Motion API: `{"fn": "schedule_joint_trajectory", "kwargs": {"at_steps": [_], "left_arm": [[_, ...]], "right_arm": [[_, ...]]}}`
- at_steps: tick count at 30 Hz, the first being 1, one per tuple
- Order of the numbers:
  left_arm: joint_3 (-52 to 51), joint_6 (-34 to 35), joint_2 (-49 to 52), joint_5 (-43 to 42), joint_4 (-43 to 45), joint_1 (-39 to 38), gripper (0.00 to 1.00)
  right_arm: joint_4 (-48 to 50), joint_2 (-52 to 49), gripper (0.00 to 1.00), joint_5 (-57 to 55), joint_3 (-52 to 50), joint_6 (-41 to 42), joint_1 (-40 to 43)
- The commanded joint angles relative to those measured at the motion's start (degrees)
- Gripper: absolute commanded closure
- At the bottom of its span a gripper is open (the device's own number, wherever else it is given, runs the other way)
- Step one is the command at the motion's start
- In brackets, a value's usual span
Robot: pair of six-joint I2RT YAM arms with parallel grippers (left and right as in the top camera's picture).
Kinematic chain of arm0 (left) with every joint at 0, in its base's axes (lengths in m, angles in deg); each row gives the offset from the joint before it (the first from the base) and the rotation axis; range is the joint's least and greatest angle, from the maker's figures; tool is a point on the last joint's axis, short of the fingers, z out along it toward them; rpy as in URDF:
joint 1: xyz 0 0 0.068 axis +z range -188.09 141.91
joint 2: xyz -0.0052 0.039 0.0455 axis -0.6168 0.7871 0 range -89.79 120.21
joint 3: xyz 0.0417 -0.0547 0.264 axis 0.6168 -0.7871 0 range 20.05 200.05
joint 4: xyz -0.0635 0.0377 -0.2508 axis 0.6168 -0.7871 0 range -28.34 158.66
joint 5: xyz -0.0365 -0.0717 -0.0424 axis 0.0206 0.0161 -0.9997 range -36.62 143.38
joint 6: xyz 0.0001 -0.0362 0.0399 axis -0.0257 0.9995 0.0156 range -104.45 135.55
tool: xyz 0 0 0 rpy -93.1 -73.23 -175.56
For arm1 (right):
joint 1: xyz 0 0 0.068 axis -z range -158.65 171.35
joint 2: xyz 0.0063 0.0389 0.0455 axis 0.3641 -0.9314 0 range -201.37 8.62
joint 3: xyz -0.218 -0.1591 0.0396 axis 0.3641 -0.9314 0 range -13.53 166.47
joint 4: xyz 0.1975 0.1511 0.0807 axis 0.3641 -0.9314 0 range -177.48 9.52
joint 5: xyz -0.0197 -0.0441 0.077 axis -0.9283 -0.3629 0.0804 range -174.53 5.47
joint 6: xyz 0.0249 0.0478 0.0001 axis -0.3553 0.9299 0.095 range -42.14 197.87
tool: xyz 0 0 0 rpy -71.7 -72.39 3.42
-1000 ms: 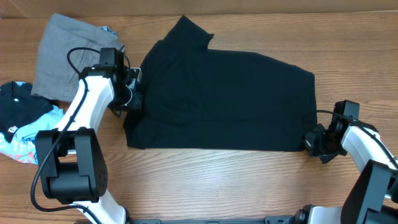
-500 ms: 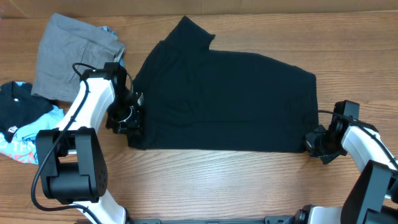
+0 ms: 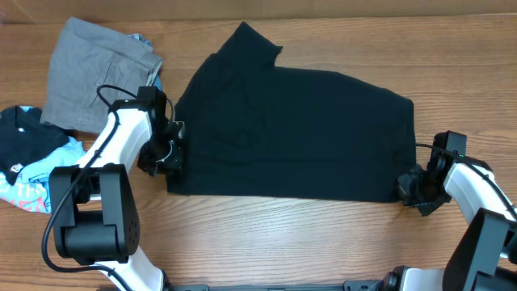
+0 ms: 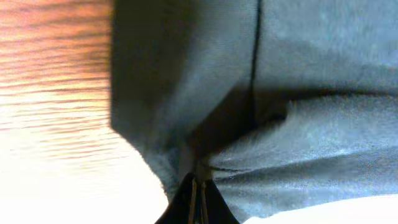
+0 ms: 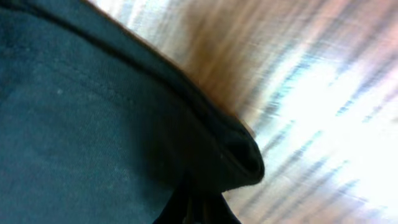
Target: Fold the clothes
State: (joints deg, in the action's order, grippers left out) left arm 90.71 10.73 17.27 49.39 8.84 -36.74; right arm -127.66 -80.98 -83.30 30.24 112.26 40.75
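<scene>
**Both near corners gripped, folding barely begun**

We see the black T-shirt [image 3: 291, 133] spread flat and wide across the middle of the wooden surface [image 3: 283, 242], with one sleeve [image 3: 254, 44] poking out toward 11 o'clock. The left pincer [image 3: 171, 153] sits at the shirt's 8 o'clock corner. In its wrist view the left pincer [image 4: 196, 193] is pinched tight, with fabric gathered at its tips. The right pincer [image 3: 408, 187] is at the 4 o'clock corner. Its wrist view shows the hem rolled over just at the right pincer [image 5: 196, 199], which we judge to be clamped on that edge.

We judge the shirt may already be doubled once, since only one sleeve shows. It is still a long slab, so the sleeve needs tucking and further folds remain.

The grey trousers [image 3: 93, 77] and the printed bundle [image 3: 28, 162] lie apart at 10 and 9 o'clock.
</scene>
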Motion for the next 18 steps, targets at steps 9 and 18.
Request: {"fn": "schedule_joint_trajectory", "kwargs": {"at_steps": [9, 18], "left_arm": [[13.2, -0.8, 0.3, 0.9, -6.4, 1.6, 0.60], [23.4, -1.6, 0.3, -10.8, -13.1, 1.2, 0.66]], "right_arm": [[-2.3, -1.0, 0.87, -5.2, 0.9, -2.2, 0.3], [-7.5, 10.8, 0.65, 1.5, 9.1, -5.0, 0.3]]}}
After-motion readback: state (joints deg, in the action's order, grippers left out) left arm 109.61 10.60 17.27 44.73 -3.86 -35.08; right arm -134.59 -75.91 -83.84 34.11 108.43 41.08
